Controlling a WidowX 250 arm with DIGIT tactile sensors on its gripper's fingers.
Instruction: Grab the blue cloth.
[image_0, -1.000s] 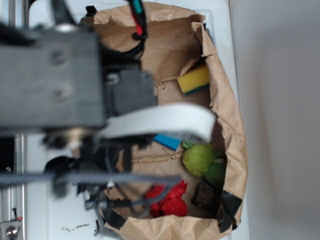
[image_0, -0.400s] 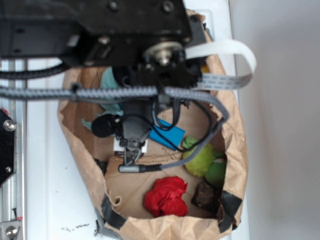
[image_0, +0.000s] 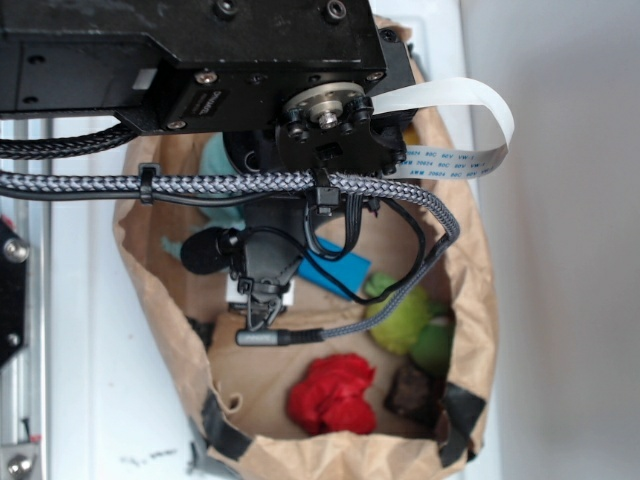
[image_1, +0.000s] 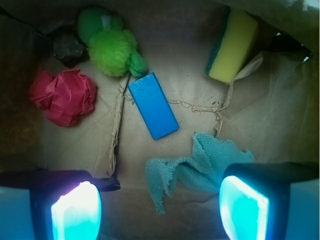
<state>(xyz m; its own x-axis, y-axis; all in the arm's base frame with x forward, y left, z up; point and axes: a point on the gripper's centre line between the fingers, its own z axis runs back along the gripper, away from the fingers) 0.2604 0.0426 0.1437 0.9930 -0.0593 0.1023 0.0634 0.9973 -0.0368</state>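
The blue cloth (image_1: 200, 164) is a pale aqua terry rag lying crumpled on the brown paper floor of the bag. In the wrist view it sits just above and between my fingertips, nearer the right one, whose edge covers its lower right corner. My gripper (image_1: 160, 210) is open, with nothing between its glowing pads (image_1: 75, 212). From the exterior view the arm hangs over the bag with the gripper (image_0: 260, 300) pointing down inside. Only a strip of the blue cloth (image_0: 213, 158) shows behind the arm.
A hard bright blue block (image_1: 153, 105) lies just beyond the cloth. A red crumpled cloth (image_1: 63, 96), a green fuzzy toy (image_1: 112, 47), a dark lump (image_1: 67, 46) and a yellow sponge (image_1: 232, 46) lie around it. The paper bag's walls (image_0: 470, 270) ring everything.
The arm has swung from the left to over the bag and reached down inside. It now hides the yellow sponge in the exterior view. Since 0.4 s ago it has hardly moved.
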